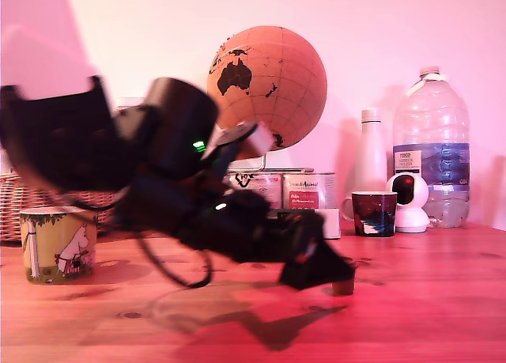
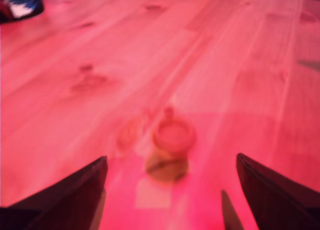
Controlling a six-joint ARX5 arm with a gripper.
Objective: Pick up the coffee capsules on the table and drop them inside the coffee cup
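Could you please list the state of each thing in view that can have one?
claw: open, jaws wide apart, low over the table, holding nothing.
brown capsule: on the table between the jaws, not gripped; blurred.
Moomin mug: upright on the table; its inside is hidden.
dark mug: upright.
water bottle: upright, capped.
white bottle: upright, capped.
globe: upright on its stand.

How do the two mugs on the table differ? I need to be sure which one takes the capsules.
The yellow-green mug is wider, shows a white cartoon figure and stands at the exterior view's left. The dark mug is smaller, has a handle and stands at the right, beside the white bottle. Both stand upright on the wooden table.
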